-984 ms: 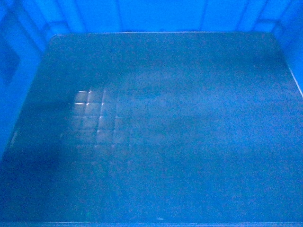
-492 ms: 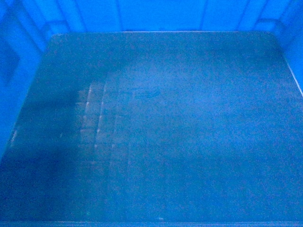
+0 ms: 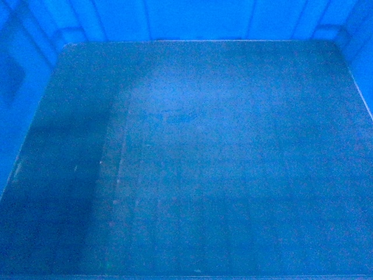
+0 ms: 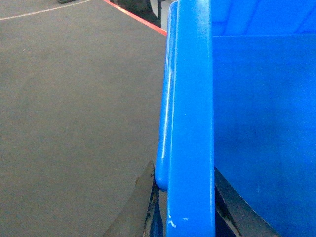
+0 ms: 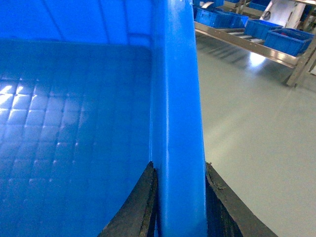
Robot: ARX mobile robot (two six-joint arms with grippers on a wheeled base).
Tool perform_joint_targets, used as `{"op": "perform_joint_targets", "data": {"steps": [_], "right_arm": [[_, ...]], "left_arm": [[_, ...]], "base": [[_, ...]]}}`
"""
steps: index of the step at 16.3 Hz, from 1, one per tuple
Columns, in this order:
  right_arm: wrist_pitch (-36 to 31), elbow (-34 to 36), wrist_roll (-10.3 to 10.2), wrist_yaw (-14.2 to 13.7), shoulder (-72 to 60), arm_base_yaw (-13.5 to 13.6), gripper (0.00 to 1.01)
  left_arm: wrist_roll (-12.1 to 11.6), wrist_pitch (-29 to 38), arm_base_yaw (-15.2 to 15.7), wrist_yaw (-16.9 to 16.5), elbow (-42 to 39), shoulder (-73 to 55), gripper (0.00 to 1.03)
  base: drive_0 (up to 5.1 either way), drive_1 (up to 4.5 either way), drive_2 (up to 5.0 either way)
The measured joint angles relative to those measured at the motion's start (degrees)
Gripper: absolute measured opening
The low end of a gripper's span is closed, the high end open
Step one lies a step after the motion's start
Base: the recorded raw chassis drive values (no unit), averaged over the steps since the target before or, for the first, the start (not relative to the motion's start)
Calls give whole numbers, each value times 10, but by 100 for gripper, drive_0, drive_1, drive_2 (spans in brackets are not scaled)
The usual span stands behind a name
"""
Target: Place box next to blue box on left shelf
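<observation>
Gone from the floor of the box is the glint on the grid squares at 9 o'clock, so still travelling, filling the head view and hiding the route. Clamped on its left rim by the left gripper, on its right rim by the right gripper, above grey floor, with shelving of blue crates at 1 o'clock. Could slip or tilt on such narrow holds, or clip the rack unseen.

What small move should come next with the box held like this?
Probably keep carrying: both grippers, left and right, clamp opposite rims of the box, and the right wrist view shows the shelf with blue bins across open floor. I'd ease toward it, keeping the grip.
</observation>
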State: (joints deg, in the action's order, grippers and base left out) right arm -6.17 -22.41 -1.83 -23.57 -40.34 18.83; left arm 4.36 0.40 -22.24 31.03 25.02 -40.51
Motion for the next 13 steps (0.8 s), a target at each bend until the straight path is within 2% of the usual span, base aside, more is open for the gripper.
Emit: {"op": "perform_joint_targets", "data": {"steps": [13], "right_arm": [[0, 0, 0, 0, 0, 0, 20]], "left_arm": [[0, 0, 0, 0, 0, 0, 18]], "base": [[-162, -162, -162]]}}
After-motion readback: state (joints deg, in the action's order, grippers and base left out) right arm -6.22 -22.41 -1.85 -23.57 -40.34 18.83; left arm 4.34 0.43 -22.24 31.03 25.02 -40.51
